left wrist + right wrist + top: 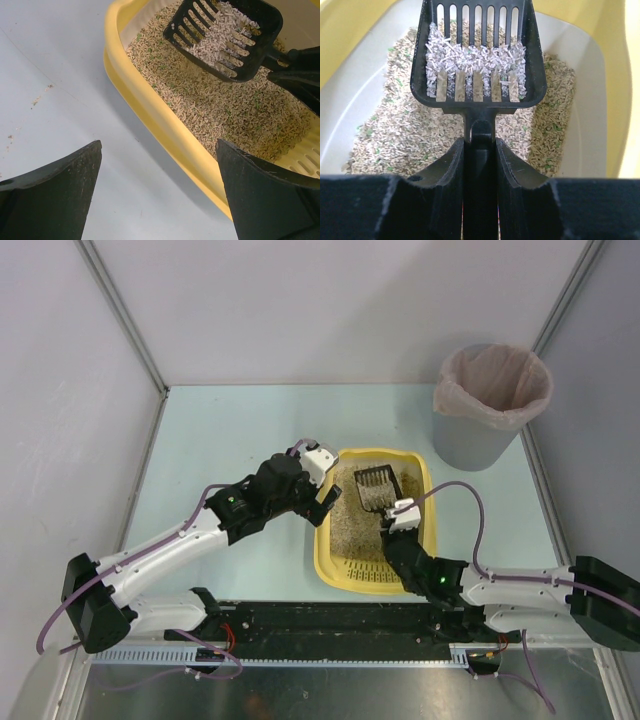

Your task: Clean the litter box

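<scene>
Litter box [322,552] looks part-cleaned: right gripper [480,150] pinches the loaded scoop [475,65] just ahead of its fingers [445,190] (bin [490,410] dump pending); left gripper [159,150] gapes.

Litter tray on the desk [230,430]: a shallow yellow litter box [385,452] with rounded corners lies flat near the grey bin [468,445], to its left. Beige litter [210,105] flecked with green covers most of its floor. A slotted rim runs along the end farthest from the bin.

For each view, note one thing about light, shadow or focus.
Top external: even light, only faint shadows on the table. Left wrist: soft shadow beside the litter box; near fingers dark. Right wrist: scoop sharp.
</scene>
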`<state>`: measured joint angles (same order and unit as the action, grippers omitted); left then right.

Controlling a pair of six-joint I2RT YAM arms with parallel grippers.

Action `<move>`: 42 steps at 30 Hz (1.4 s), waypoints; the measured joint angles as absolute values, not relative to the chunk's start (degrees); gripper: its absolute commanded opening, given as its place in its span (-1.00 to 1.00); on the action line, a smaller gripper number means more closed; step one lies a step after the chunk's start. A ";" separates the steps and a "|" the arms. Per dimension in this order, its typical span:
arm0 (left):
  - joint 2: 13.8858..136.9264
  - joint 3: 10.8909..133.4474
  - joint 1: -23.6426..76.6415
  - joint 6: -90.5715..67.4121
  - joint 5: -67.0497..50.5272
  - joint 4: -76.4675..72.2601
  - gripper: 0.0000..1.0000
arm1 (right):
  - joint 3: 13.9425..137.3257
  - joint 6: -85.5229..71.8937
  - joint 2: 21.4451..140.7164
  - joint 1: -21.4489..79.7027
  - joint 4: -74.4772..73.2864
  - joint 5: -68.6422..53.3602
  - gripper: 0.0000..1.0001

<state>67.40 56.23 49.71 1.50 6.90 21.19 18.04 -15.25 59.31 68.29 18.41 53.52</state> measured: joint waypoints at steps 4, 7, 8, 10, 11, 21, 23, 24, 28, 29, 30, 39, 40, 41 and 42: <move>67.40 56.23 49.71 1.50 6.92 21.19 0.99 | 18.00 -15.03 59.48 68.23 18.41 52.49 -1.00; 67.40 56.23 49.71 1.50 6.90 21.17 1.00 | 18.37 -15.07 60.88 69.52 18.33 53.36 -1.00; 67.40 56.21 49.71 1.50 6.92 21.19 0.99 | 18.39 -15.35 61.19 69.52 17.80 53.58 -1.00; 67.40 56.21 49.71 1.50 6.92 21.19 1.00 | 18.37 -14.61 61.19 69.32 17.85 52.86 -1.00; 67.40 56.23 49.71 1.50 6.92 21.17 1.00 | 18.37 -13.80 61.25 69.49 18.57 52.03 -1.00; 67.40 56.23 49.71 1.50 6.92 21.19 0.99 | 18.61 -9.87 65.45 72.69 20.38 54.08 -1.00; 67.40 56.23 49.71 1.52 6.94 21.19 0.99 | 18.61 -8.27 65.54 73.25 20.47 54.87 -1.00; 67.40 56.21 49.71 1.52 6.96 21.19 0.99 | 18.59 -7.35 65.21 73.47 20.73 55.09 -1.00; 67.29 56.23 49.71 1.52 7.35 21.19 1.00 | 17.67 -3.75 59.57 74.37 20.71 55.57 -1.00; 67.16 56.21 49.71 1.52 7.38 21.17 0.99 | 17.58 -2.96 57.45 74.54 20.25 55.88 -1.00; 67.02 56.21 49.71 1.52 7.38 21.19 0.99 | 17.56 -2.63 55.72 74.61 19.90 56.14 -1.00; 65.17 55.94 49.71 1.54 7.79 21.12 0.99 | 16.38 3.07 43.57 74.63 16.45 56.21 -1.00; 65.06 55.94 49.71 1.54 7.84 21.12 0.99 | 16.27 3.31 42.94 74.61 15.68 56.25 -1.00; 64.93 55.92 49.71 1.54 7.90 21.12 0.99 | 16.25 3.64 42.26 74.52 15.03 56.25 -1.00; 64.79 55.92 49.71 1.54 7.94 21.10 0.99 | 16.25 3.77 41.50 74.32 14.37 56.12 -1.00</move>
